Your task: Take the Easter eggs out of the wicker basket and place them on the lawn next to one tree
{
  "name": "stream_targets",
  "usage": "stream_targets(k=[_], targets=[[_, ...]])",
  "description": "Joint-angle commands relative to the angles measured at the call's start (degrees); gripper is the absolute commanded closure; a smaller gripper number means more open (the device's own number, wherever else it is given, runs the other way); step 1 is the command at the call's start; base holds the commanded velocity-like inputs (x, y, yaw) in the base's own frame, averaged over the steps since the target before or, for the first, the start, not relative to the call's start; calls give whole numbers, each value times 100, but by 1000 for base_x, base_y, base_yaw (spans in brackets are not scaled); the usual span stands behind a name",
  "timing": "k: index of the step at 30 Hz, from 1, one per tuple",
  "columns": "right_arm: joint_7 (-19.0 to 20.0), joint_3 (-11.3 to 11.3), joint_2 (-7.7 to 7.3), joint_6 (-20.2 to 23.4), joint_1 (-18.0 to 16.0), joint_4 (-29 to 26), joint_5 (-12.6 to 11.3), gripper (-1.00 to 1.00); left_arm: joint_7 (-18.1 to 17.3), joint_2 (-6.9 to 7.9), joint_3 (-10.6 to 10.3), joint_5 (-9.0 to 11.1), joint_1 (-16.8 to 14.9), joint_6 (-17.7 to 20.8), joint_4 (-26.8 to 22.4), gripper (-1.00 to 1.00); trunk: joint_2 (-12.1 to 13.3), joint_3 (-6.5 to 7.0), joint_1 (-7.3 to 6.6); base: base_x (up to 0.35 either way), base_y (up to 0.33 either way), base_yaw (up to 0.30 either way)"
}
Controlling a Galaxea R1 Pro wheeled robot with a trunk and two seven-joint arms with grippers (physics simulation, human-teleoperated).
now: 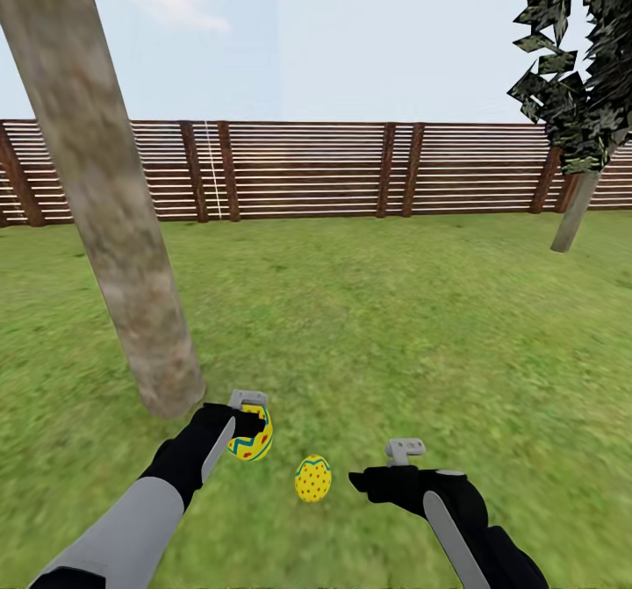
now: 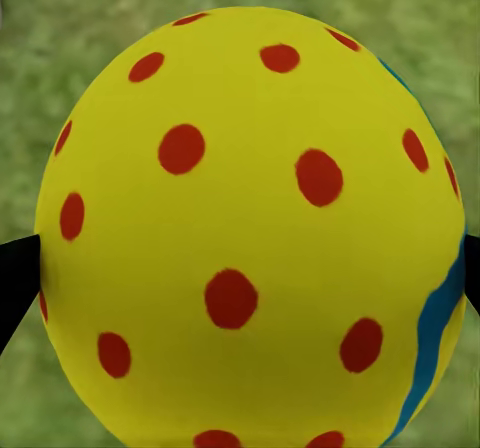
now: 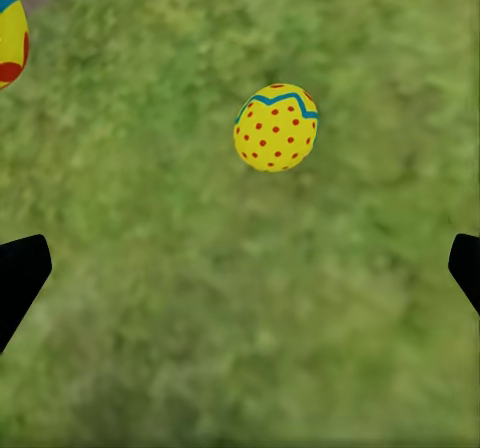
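**One egg down by the tree, one more ready to go**

On the left stands the tree (image 1: 105, 220), with its fat grey-brown trunk coming up out of the lawn (image 1: 395, 326). Just beside the foot of the trunk is the left gripper (image 1: 250, 427). It is pinching an Easter egg (image 1: 253, 435) between its two fingers. In the left wrist view that held egg (image 2: 250, 228) looks huge, with a dark finger tip (image 2: 15, 278) pressed on its side and grass behind it.

A little to the right, a second egg (image 1: 313, 478) sits on the grass, near the tree. It lies between the two grippers and nothing touches it.

Further right is the right gripper (image 1: 386, 475). In the right wrist view its fingers are spread wide apart with nothing in them, and the egg on the grass (image 3: 276, 127) lies ahead.

I think the job now is putting eggs by the tree. Next, the left gripper should go low to the grass and let go gently, so the egg does not roll away.
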Motion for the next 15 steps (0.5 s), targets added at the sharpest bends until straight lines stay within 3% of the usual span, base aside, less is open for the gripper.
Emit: stream_targets(k=[1, 15], targets=[[-59, 11, -5, 14, -5, -6, -60, -100, 43, 3, -18, 42, -3, 25, -7, 100, -44, -24, 22, 0, 0, 0], [-69, 43, -5, 14, 4, -10, -51, -100, 44, 3, -20, 44, -3, 22, -7, 100, -606, -275, 329, 0, 0, 0]])
